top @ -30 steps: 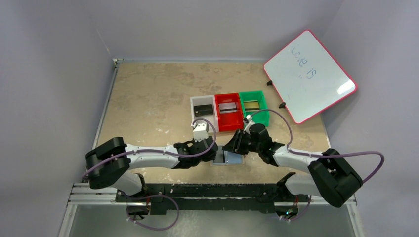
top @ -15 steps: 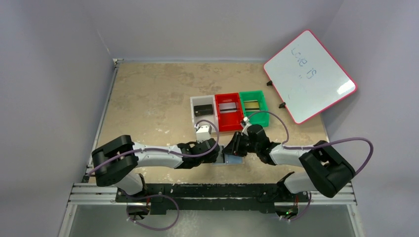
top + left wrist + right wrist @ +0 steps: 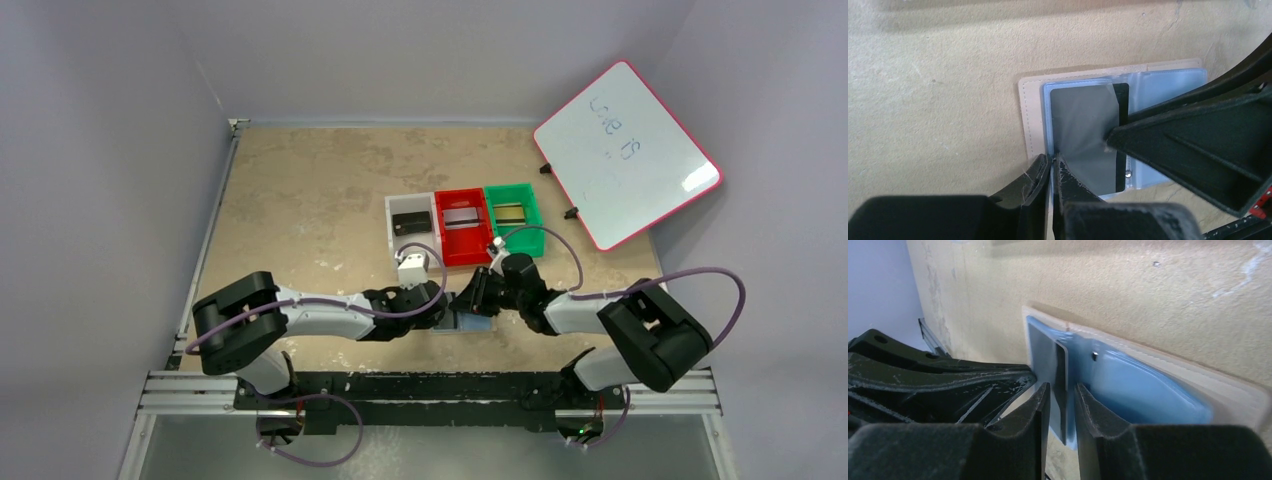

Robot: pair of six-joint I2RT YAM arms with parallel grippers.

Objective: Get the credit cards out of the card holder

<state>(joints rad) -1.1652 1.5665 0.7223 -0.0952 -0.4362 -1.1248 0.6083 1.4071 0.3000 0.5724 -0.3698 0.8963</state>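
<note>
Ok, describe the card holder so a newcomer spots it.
On the tan table, find the red bin, middle of three. Toward the table's near edge lies the card holder, opened flat: tan-rimmed, blue-lined, a dark card inside, unlike the bin's raised walls.

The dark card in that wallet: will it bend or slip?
Probably stiff: the dark card lies flat with straight edges. Likely slippery: its face looks smooth and glossy. The card holder looks thin, so it may slide along.

The right gripper's fingers (image 3: pixel 1193 135) cover part of the black card (image 3: pixel 1083 130) and much of the card holder (image 3: pixel 1024 115); the whiteboard's (image 3: pixel 628 155) writing is too small to read from above.
</note>
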